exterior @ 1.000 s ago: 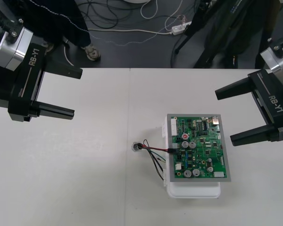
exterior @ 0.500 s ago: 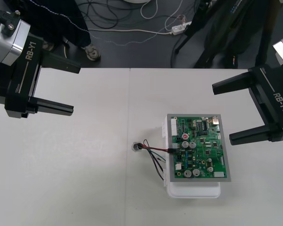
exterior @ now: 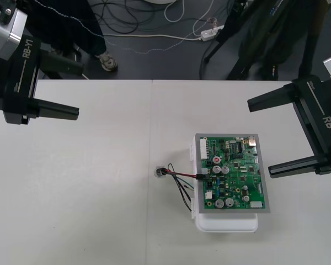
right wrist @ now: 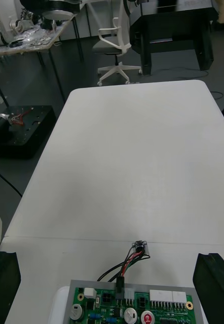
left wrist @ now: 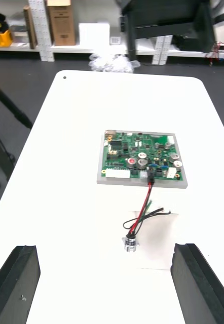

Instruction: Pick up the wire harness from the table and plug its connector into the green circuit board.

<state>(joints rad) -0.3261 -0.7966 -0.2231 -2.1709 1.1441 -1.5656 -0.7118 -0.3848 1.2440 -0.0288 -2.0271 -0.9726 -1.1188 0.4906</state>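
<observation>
Plug (exterior: 202,177) in board (exterior: 234,176) edge, depth unclear; socket (exterior: 160,172) lies on surface (exterior: 99,193). Left jaws, right jaws spread wide, both partly cut off.

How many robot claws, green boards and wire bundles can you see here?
Black two-finger claws: 2, the left claw and the right claw, both open
Green circuit board: 1
Small wire harness of red, black and green wires: 1
Total: 4

green board (exterior: 235,178), harness (exterior: 183,176) plugged in (left edge)
</observation>
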